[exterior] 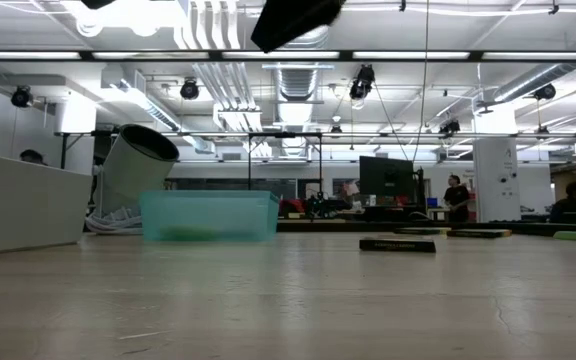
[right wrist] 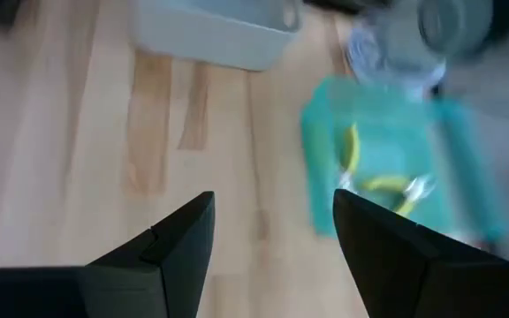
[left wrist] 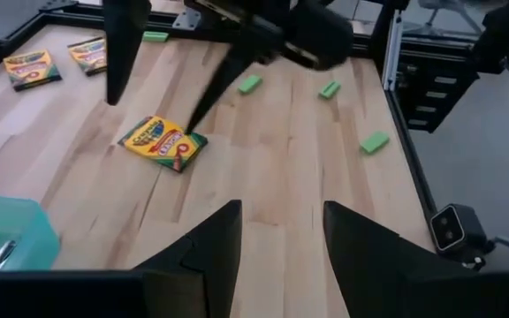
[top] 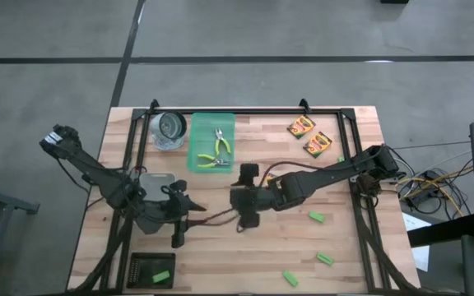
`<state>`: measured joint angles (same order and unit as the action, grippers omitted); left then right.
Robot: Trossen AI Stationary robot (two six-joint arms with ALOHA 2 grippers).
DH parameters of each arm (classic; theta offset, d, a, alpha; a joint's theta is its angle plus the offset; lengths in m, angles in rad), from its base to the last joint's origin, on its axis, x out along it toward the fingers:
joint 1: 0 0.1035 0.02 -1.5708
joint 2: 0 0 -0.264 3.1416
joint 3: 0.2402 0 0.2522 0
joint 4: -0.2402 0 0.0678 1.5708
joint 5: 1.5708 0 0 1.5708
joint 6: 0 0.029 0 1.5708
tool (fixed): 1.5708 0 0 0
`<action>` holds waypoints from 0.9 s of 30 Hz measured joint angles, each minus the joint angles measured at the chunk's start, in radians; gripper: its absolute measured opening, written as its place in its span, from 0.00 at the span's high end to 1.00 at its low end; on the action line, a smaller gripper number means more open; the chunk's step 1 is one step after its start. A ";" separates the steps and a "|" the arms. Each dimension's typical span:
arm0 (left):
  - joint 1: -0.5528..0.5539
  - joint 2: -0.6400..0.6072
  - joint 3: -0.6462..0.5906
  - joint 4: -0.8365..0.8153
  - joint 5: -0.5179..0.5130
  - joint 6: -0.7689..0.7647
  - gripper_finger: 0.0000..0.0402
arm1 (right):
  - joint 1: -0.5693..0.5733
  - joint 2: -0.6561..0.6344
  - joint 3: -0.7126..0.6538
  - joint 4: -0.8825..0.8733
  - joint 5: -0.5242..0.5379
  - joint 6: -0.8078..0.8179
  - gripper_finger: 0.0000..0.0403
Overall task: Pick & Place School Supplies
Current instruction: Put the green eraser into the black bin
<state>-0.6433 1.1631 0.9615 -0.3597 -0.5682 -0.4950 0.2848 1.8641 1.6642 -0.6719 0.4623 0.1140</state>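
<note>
light wooden table in a black frame, teal flat tray near the far edge, grey-white round cup tilted on a clear base beside the tray, small black tray at the near left corner, cables on the floor beyond the right edge

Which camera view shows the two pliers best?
The high view: both pliers lie whole in the teal tray, seen from above. The right wrist view shows them blurred, the left wrist view only a sliver, and the low view hides them.
</note>
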 joint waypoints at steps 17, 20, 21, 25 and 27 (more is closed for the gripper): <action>0.008 0.014 0.000 -0.019 -0.026 0.050 0.59 | 0.033 0.000 -0.042 -0.150 -0.534 0.734 0.44; 0.008 0.014 -0.001 -0.020 -0.035 0.051 0.59 | 0.065 0.000 -0.056 -0.167 -0.467 0.785 0.44; 0.008 0.014 -0.001 -0.021 -0.035 0.050 0.59 | 0.079 0.000 -0.056 -0.182 -0.425 0.811 0.44; 0.008 0.014 -0.001 -0.025 -0.035 0.051 0.59 | 0.146 -0.003 -0.057 -0.239 -0.250 0.926 0.44; 0.008 0.014 -0.001 -0.025 -0.035 0.051 0.59 | 0.188 -0.010 -0.057 -0.262 -0.148 1.003 0.44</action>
<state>-0.6357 1.1774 0.9607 -0.3843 -0.6033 -0.4442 0.4727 1.8544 1.6070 -0.9342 0.3145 1.1171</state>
